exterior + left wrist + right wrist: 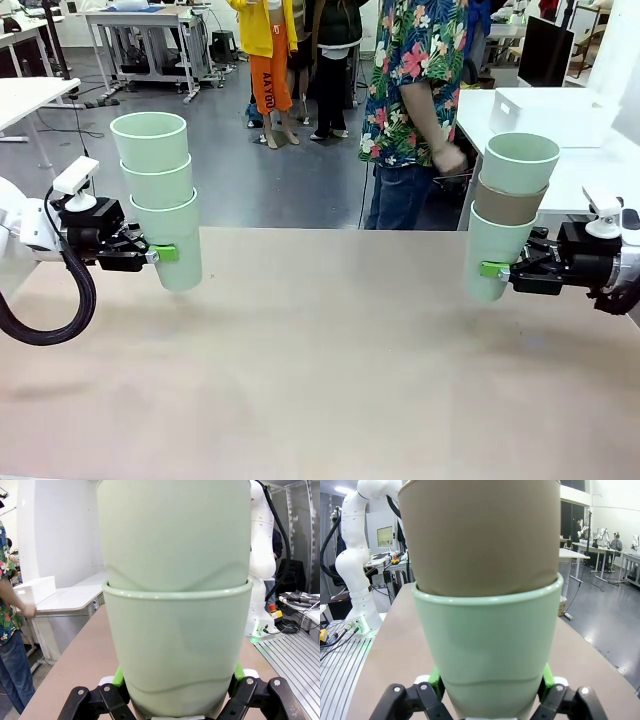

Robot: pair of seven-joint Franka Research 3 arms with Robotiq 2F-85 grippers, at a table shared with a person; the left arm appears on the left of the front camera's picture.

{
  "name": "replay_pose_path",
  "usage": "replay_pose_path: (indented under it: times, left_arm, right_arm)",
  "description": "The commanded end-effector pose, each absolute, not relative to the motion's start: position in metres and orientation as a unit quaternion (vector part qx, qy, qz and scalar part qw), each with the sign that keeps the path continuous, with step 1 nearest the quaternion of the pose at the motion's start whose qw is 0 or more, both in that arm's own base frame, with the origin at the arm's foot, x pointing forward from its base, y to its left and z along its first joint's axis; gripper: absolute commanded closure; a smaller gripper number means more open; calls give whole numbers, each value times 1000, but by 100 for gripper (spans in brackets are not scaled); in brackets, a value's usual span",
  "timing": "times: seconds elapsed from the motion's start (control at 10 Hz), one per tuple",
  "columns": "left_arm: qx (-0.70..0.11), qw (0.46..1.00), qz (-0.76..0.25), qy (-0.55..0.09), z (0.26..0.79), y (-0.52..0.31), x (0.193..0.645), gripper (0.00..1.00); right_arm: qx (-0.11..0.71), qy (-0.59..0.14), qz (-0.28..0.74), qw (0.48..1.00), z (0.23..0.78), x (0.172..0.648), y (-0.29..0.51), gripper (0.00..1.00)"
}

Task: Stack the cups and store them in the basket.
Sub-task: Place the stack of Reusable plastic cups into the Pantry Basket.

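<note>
Over the desk's (320,380) left edge the left arm (40,225) reaches in level, and the left jaws are clamped on the lowest cup of the left stack (160,200), one green pad (165,253) pressed to its side. This stack is three pale green cups nested one in another, leaning a little towards the desk's left side, its base seemingly clear of the desk top. From the left wrist, the gripped cup (180,650) sits between two green pads (118,675) with the next cup (175,530) seated inside its rim. Beyond the desk's far edge, near the middle, a person (415,90) in a flowered shirt stands with one hand (450,160) held out towards the white table. Over the desk's right side is the right stack (505,215): a pale green cup at the bottom, a brown cup (510,203) in it and another pale green cup (520,160) on top, tilted slightly towards the desk's right edge. The right jaws pinch the bottom cup low on its wall, at the end of the right arm (590,255). From the right wrist, that green cup (490,650) is squeezed between the pads (546,677) with the brown one (480,535) rising out of it. The basket (555,115) stands on a white table (600,165) past the desk's far right corner, well apart from both stacks.
</note>
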State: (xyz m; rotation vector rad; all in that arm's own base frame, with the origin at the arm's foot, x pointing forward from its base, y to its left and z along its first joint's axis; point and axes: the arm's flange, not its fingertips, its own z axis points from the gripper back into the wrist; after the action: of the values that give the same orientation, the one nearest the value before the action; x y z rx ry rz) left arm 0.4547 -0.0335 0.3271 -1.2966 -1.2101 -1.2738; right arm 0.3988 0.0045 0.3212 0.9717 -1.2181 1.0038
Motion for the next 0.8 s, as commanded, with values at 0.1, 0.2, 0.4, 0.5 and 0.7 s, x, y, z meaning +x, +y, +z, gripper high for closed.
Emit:
replay_pose_path:
  times: [0.1, 0.2, 0.4, 0.5, 0.7]
  left_arm:
    - [-526, 457, -520, -495, 332, -34, 456, 14]
    - [-526, 457, -520, -495, 332, -34, 456, 14]
    - [-526, 457, -520, -495, 332, -34, 456, 14]
    - [-526, 457, -520, -495, 332, -34, 456, 14]
    - [-526, 457, -520, -495, 332, -34, 456, 14]
  right_arm:
    - [420, -529, 435, 596, 325, 399, 5, 14]
    - [420, -529, 435, 596, 325, 399, 5, 14]
    - [420, -529, 435, 596, 325, 399, 5, 14]
    - [420, -529, 435, 596, 325, 399, 5, 14]
    - [420, -529, 435, 596, 325, 399, 5, 14]
